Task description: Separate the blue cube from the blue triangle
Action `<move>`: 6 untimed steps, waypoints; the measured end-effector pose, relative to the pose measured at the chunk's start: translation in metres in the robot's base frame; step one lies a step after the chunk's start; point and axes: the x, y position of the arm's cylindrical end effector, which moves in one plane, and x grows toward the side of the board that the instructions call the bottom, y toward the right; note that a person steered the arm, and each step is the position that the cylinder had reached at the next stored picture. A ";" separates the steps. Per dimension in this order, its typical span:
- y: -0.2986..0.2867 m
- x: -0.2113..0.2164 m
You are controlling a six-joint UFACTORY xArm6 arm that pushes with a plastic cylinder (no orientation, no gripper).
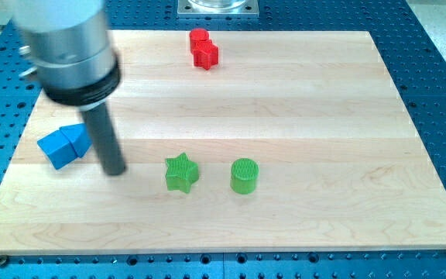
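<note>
The blue cube [55, 149] lies near the board's left edge, and the blue triangle [77, 138] touches it on its right side. My tip [114, 172] rests on the board just to the right of and slightly below the blue triangle, a short gap away. The rod rises up and to the left from the tip into the grey arm body, which hides the board's upper left corner.
A green star [181, 172] and a green cylinder [244, 176] sit at the lower middle. Two red blocks [202, 48] touch each other near the view's top. The wooden board [324, 116] lies on a blue perforated table.
</note>
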 end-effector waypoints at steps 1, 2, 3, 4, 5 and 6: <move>-0.084 0.046; -0.089 -0.020; -0.075 -0.049; -0.081 -0.084; -0.055 -0.086; -0.040 -0.044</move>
